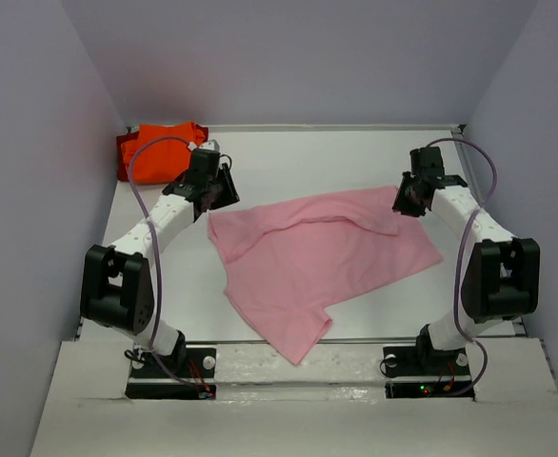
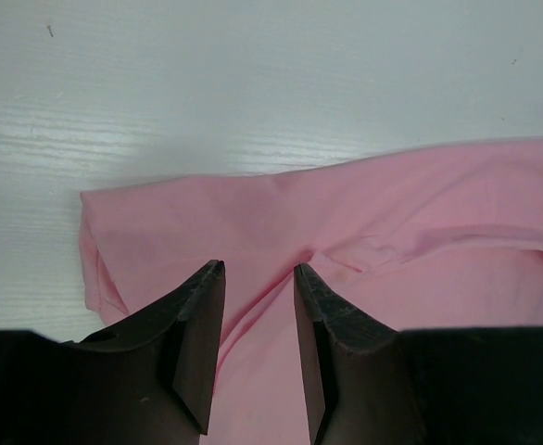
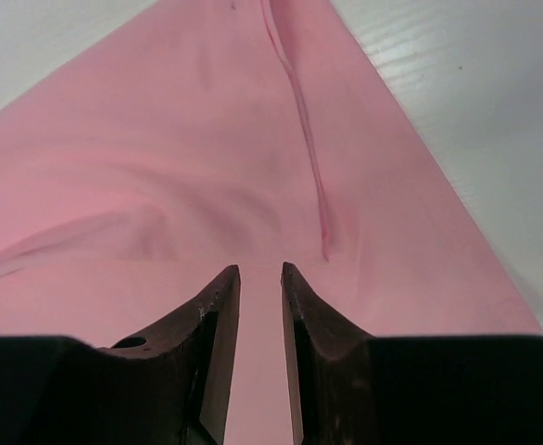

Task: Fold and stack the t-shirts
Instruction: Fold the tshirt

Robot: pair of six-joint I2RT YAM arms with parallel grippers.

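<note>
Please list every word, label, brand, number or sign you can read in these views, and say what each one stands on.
None: no view shows any readable text.
The light pink cloth t-shirt, the folded orange cloth t-shirts and the white table are plain. The black arm bases show only small coloured lights, no writing.

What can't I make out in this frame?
Orange stack: top view, too small to count shirts.
Pink shirt, far right corner: top view, right gripper covers it.
Whether left gripper touches the shirt: left wrist view, fingers block the contact.
</note>
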